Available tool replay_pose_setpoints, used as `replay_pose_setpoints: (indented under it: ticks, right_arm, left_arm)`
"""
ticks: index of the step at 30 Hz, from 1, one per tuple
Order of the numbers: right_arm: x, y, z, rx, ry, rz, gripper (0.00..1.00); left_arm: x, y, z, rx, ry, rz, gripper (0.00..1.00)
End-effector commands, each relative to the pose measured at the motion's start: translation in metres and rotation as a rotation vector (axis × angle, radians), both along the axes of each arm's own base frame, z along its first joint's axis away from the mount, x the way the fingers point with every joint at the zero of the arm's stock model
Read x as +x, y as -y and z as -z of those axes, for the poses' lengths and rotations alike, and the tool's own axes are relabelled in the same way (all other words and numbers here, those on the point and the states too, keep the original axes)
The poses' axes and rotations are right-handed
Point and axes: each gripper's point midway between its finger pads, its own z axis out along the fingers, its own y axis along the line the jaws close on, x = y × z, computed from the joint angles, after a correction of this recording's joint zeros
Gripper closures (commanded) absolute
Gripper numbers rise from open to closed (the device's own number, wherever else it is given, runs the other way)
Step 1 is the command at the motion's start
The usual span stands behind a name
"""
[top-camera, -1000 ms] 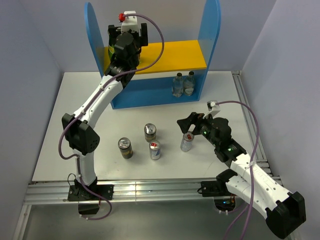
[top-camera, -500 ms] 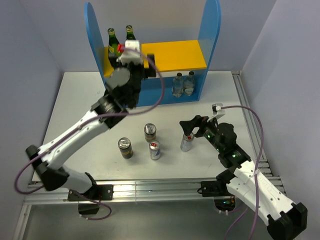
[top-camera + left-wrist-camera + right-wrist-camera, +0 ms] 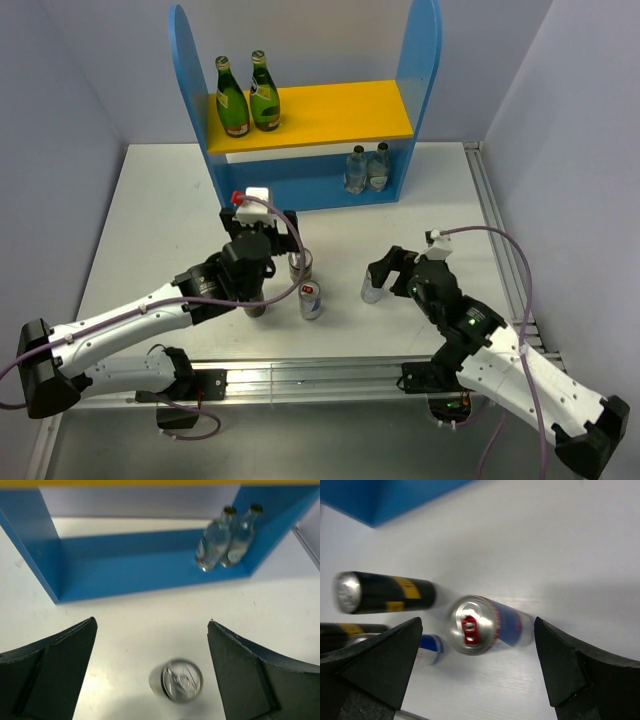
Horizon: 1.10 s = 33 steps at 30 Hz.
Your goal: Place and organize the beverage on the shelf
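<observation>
The shelf (image 3: 190, 70) stands at the back of the table. Two green bottles (image 3: 234, 97) stand on the left of its yellow upper board (image 3: 350, 108). Two clear bottles (image 3: 366, 168) (image 3: 227, 537) stand at the right of the lower level. My left gripper (image 3: 275, 250) (image 3: 151, 625) hangs open over a silver-topped can (image 3: 176, 680) (image 3: 300, 264), fingers either side, not touching. My right gripper (image 3: 388, 275) (image 3: 477, 622) is open and still short of a blue can with a red tab (image 3: 472, 625) (image 3: 372, 288).
A blue-and-silver can (image 3: 311, 299) (image 3: 430, 647) stands between the two arms. A black-and-yellow can (image 3: 385, 592) shows beyond it, and another dark can (image 3: 255, 306) sits mostly under my left arm. The shelf's blue side panel (image 3: 30, 545) rises left of the lower opening.
My left arm has come down from the upper board, leaving the two green bottles there, and now hangs over the cans. My right gripper has dropped lower toward the red-tab can.
</observation>
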Motion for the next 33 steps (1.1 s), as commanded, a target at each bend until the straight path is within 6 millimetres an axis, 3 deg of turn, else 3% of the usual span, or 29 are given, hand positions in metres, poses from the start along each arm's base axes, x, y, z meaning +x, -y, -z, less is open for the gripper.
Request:
replay_pose_setpoints:
  ticks: [1,3,10,13,16,23,26,27,29,30,33]
  right_arm:
    - [-0.001,0.019,0.016,-0.082,-0.087,0.153,0.00]
    - [-0.002,0.013,0.014,-0.072,-0.084,0.149,0.00]
    - [-0.003,-0.004,0.035,-0.102,-0.118,0.122,0.00]
    - [0.002,-0.006,0.043,-0.118,-0.112,0.133,0.00]
    - [0.010,-0.008,0.051,-0.140,-0.100,0.151,0.00]
    - [0.025,-0.015,0.051,-0.140,-0.076,0.188,0.05]
    - [0.027,-0.016,0.058,-0.150,-0.082,0.196,0.23]
    - [0.027,-0.015,0.061,-0.157,-0.086,0.199,0.39]
    - [0.027,-0.013,0.063,-0.165,-0.086,0.207,0.54]
    - [0.028,-0.013,0.064,-0.173,-0.088,0.211,0.69]
    - [0.028,-0.010,0.066,-0.193,-0.094,0.220,1.00]
  left_arm:
    - [-0.024,0.009,-0.002,-0.128,-0.022,0.053,0.01]
    - [-0.036,0.016,0.003,-0.132,-0.038,0.080,0.01]
    - [-0.069,0.025,0.026,-0.126,-0.092,0.132,0.01]
    - [-0.081,0.032,0.034,-0.152,-0.107,0.169,0.01]
    - [-0.092,0.036,0.054,-0.139,-0.123,0.176,0.02]
    - [-0.114,0.045,0.077,-0.137,-0.142,0.190,0.02]
    - [-0.115,0.048,0.083,-0.129,-0.152,0.191,0.02]
    - [-0.115,0.048,0.087,-0.120,-0.154,0.185,0.02]
    - [-0.115,0.048,0.092,-0.109,-0.159,0.182,0.02]
    - [-0.115,0.049,0.092,-0.114,-0.161,0.179,0.02]
    - [-0.116,0.051,0.100,-0.115,-0.164,0.179,0.02]
